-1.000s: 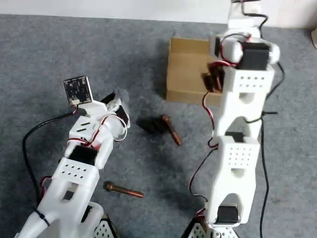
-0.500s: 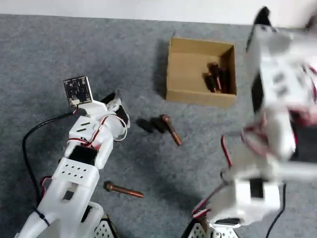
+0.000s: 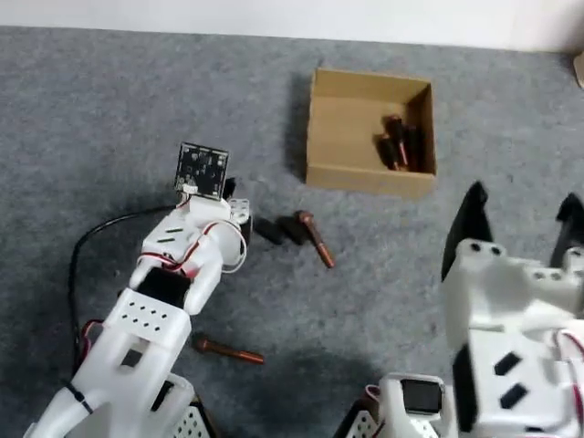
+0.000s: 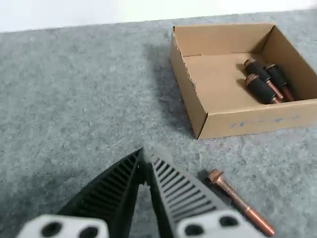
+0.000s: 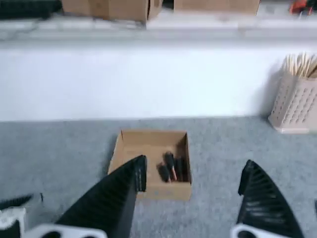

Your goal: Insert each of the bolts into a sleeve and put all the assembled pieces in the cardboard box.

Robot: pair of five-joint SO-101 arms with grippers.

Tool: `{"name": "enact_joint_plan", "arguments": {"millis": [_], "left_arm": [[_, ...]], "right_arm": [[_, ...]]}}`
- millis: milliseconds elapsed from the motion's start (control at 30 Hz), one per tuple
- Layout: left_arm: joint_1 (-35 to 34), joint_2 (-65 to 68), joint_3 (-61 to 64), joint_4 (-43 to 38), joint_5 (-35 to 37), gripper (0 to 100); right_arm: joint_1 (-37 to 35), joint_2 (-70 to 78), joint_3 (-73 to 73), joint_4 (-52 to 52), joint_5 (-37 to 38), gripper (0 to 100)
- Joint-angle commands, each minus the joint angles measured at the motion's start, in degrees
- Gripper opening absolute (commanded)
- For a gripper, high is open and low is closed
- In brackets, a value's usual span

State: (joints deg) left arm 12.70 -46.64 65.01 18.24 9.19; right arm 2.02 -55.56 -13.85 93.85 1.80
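Observation:
The cardboard box stands at the back of the mat with three assembled bolt-and-sleeve pieces inside, also seen as pieces and pieces. Two black sleeves lie in the middle, a copper bolt touching the right one. A second bolt lies near the left arm's base. My left gripper is shut on nothing, low over the mat just left of the sleeves, the bolt beside it. My right gripper is open and raised at the near right, facing the box.
The grey mat covers the table. A small camera board sticks up from the left arm. A pale holder of sticks stands on the mat's far right edge by the white wall.
The right arm has swung back from above the box to the near right, gripper open. The left arm has shifted right, closer to the sleeves.

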Motion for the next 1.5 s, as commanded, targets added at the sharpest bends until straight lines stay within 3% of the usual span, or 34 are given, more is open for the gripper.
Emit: {"name": "enact_joint_plan", "arguments": {"millis": [0, 100, 267, 400, 533, 700, 833, 1200, 1467], "left_arm": [[1.3, -0.7, -3.6, 2.3, 0.5, 1], [1.5, -3.4, -7.2, 9.8, 2.7, 1], [-1.8, -12.8, -14.3, 27.0, 13.0, 1], [-6.0, -20.2, -16.3, 39.6, 12.7, 1], [-11.8, -27.6, -10.8, 47.1, 11.9, 1], [-15.7, -39.1, 1.6, 43.7, 4.0, 1], [-16.1, -48.8, 12.3, 40.4, 3.0, 1], [-16.6, -57.5, 17.2, 40.3, 2.6, 1], [-16.7, -57.5, 17.2, 40.3, 2.6, 1]], "right_arm": [[0.7, -12.2, 20.8, -8.1, 0.0, 28.1], [0.4, -23.7, 35.2, -13.9, 4.3, 28.1], [0.5, -36.7, 57.0, -18.8, 9.8, 28.1], [0.6, -40.7, 69.2, -21.6, 10.4, 28.1], [-2.4, -41.2, 71.2, -25.5, 10.1, 28.1], [-9.7, -41.2, 77.6, -28.3, 10.3, 28.1], [-14.8, -41.2, 85.7, -33.3, 10.4, 28.1], [-27.7, -39.9, 95.2, -42.9, 10.4, 28.1], [-30.4, -17.8, 90.9, -52.3, 10.5, 28.1]]}}
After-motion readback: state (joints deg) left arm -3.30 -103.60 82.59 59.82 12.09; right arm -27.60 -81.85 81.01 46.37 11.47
